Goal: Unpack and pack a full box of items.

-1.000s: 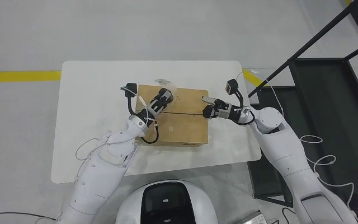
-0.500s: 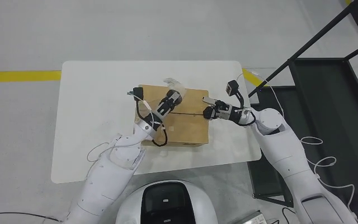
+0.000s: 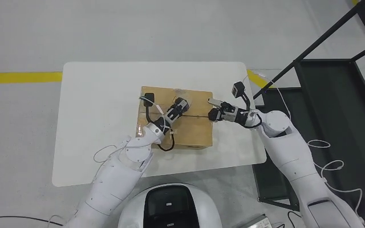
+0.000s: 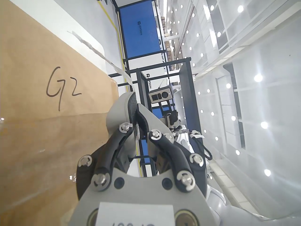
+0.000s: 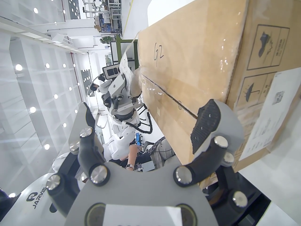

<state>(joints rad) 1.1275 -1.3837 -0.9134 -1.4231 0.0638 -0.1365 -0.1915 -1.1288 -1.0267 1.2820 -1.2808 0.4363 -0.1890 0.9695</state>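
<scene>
A closed cardboard box [image 3: 188, 131] marked "G2" lies in the middle of the white table [image 3: 91, 114]. Clear tape runs along its centre seam [image 5: 169, 98]. My left gripper [image 3: 181, 106] hovers over the seam near the box's middle, shut on a peeled strip of clear tape [image 4: 94, 48] that trails off from its fingertips [image 4: 132, 104]. The right wrist view shows this strip [image 5: 124, 65] standing up from the left gripper [image 5: 122, 88]. My right gripper [image 3: 211, 109] is open at the box's right end, one pad [image 5: 207, 124] against the top edge by the seam.
A dark metal rack [image 3: 319, 85] stands just off the table's right side, with loose cables [image 3: 331, 165] on the floor. A white label [image 5: 270, 118] covers part of the box's end face. Bare tabletop lies left of the box.
My left gripper has travelled right along the seam toward the box's middle, pulling the tape strip with it. The right gripper has stayed at the box's right end.
</scene>
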